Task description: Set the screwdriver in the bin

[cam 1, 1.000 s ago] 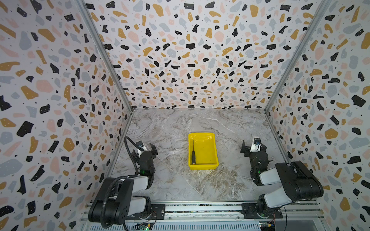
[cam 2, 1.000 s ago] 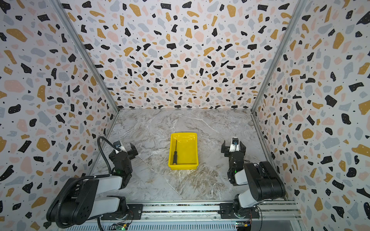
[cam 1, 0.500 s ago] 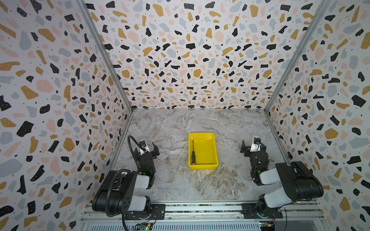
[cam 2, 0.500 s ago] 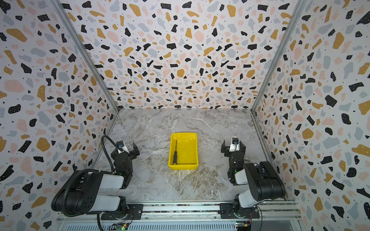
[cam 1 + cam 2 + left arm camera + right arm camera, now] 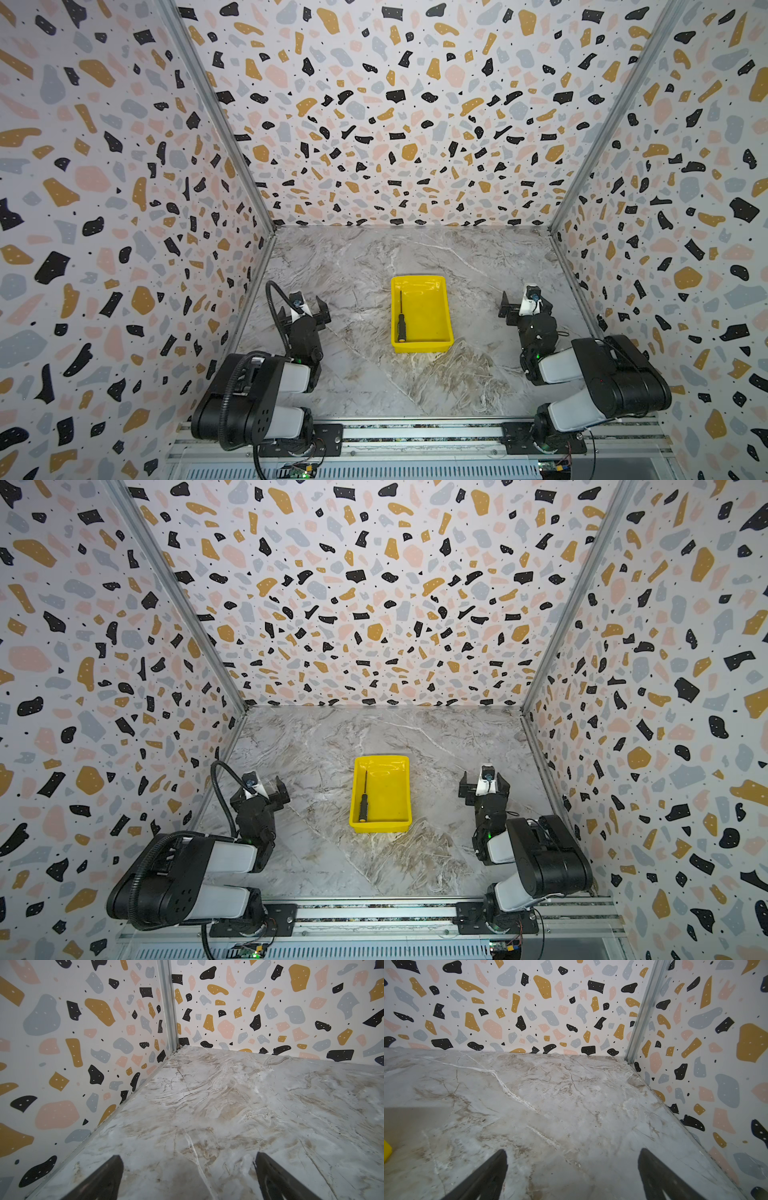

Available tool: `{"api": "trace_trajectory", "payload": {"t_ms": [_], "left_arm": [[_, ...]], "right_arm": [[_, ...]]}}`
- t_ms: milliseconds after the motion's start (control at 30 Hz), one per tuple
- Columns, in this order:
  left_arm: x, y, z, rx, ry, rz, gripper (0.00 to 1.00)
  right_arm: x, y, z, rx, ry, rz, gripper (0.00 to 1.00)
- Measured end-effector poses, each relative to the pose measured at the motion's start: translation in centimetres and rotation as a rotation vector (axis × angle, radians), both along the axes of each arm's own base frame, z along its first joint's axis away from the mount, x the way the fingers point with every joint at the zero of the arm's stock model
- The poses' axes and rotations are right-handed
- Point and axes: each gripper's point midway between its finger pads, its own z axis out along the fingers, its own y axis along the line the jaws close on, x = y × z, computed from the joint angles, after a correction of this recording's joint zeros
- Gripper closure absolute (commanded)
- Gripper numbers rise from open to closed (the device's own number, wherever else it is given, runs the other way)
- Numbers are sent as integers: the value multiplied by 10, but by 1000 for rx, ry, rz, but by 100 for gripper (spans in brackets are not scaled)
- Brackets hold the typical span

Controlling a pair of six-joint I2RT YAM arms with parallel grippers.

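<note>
screwdriver (image 5: 401, 321) in yellow bin (image 5: 420, 347), well apart from your left end effector (image 5: 304, 308) and right end effector (image 5: 525, 306) | both wide, empty | right wrist view crops bin to a corner

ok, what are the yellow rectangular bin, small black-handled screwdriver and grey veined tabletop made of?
Yellow rectangular bin: glossy moulded plastic, by the bright highlights on its far wall.
Small black-handled screwdriver: thin dark shaft, probably metal; matte black handle, orange end, likely plastic.
Grey veined tabletop: marble pattern, low sheen; stone or printed laminate, can't tell.
</note>
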Motion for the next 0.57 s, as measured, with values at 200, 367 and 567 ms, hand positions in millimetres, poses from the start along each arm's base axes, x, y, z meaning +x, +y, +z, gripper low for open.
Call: {"api": "trace_trajectory", "payload": {"t_ms": [200,367,567], "left_arm": [[0,0,0,0,0,0,0],[0,0,0,0,0,0,0],[0,0,0,0,0,0,0]], "right_arm": [[0,0,0,0,1,0,1],[0,0,0,-1,2,0,1],[0,0,-5,-3,22,0,1]]}}
